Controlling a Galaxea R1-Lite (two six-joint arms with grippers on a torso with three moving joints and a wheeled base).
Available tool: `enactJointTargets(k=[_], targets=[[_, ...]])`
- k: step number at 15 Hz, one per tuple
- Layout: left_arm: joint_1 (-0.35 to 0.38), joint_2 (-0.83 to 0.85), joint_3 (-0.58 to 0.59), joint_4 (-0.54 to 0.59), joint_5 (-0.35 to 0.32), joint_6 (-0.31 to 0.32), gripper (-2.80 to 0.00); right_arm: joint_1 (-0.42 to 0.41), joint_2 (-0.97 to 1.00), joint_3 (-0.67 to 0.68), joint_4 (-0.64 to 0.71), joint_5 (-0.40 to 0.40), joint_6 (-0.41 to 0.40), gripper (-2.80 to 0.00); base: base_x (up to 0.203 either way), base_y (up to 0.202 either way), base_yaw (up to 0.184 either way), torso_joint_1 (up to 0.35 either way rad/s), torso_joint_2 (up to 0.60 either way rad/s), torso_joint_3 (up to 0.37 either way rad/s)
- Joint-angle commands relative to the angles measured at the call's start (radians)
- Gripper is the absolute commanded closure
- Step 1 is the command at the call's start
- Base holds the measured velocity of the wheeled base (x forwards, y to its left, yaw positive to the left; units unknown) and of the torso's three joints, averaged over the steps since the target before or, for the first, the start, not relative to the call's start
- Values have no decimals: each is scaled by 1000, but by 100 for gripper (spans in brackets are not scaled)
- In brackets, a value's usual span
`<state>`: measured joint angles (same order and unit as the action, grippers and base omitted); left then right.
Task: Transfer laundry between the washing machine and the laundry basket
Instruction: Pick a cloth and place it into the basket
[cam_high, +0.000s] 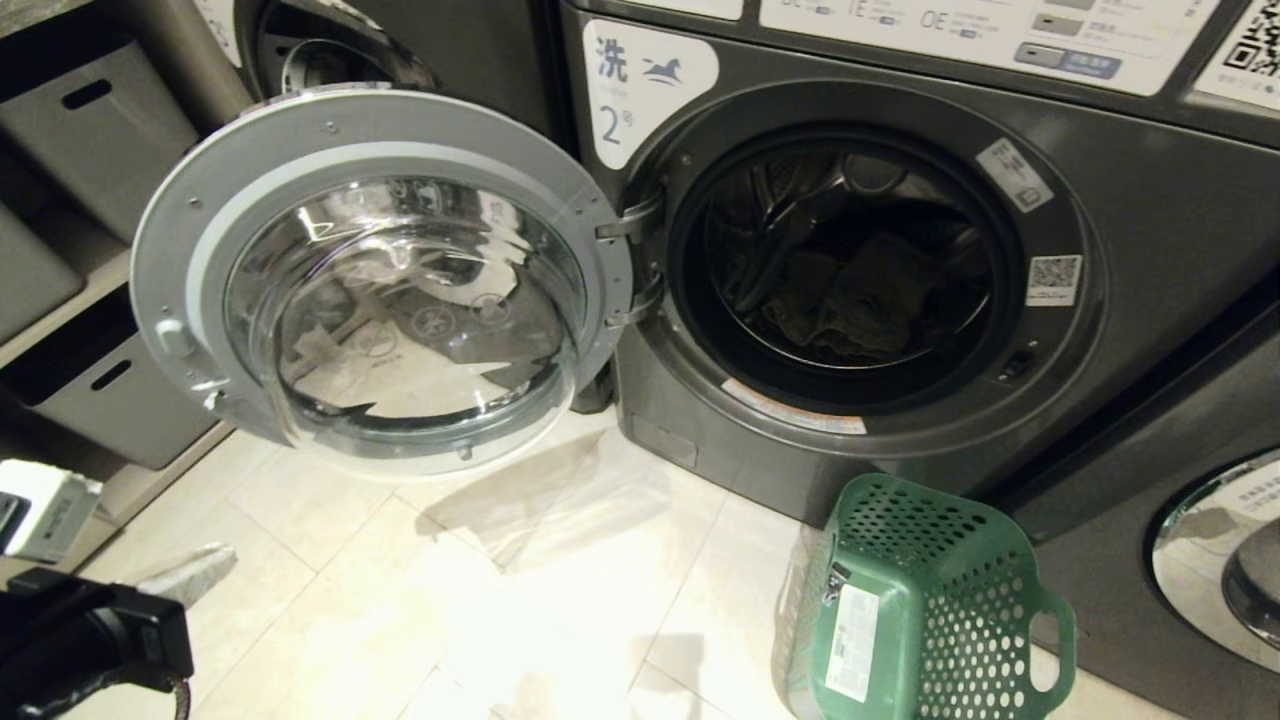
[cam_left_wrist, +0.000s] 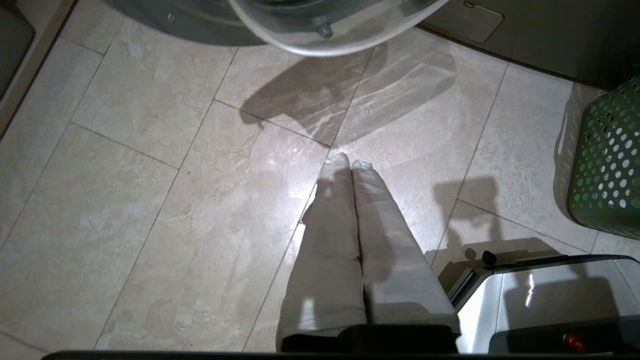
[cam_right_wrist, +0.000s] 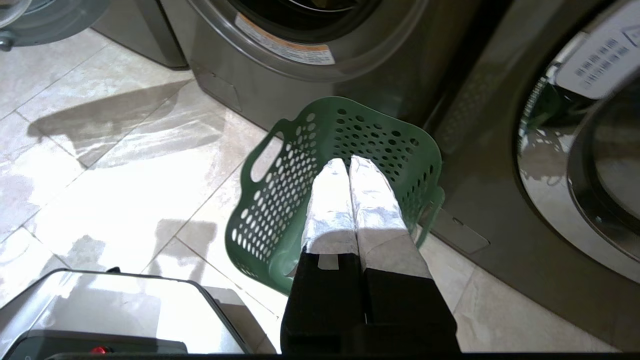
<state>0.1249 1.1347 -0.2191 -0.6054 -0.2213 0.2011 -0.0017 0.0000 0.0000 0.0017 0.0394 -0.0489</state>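
Laundry (cam_high: 850, 300) deep in washer (cam_high: 1150, 250), basket (cam_high: 940, 600) upright: a snag on the rim is likely; left claw (cam_left_wrist: 350, 162) and right claw (cam_right_wrist: 349, 162) closed, empty.

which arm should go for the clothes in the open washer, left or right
Probably the right. The laundry lies in the open drum of the washing machine, and the right gripper, shut and empty, hangs over the laundry basket just below the opening. The left gripper, also shut, hangs over bare floor by the door.

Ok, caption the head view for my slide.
Washing machine marked "2" with door swung open, laundry in the drum, green laundry basket upright on the floor.
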Motion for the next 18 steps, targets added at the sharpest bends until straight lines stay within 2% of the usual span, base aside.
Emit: enactJointTargets(k=[1,14,18], targets=[[1,4,6,-4,-1,1,0,0,2,0,0,1,0,0,-2,-3,94,6,2,2],[-4,2,26,-5,-1,1,0,0,0,0,0,1,0,0,0,0,0,0,0,0],[-5,5,29,-5,-1,4,0,0,1,0,0,1,0,0,-1,2,-146,3,1,1]])
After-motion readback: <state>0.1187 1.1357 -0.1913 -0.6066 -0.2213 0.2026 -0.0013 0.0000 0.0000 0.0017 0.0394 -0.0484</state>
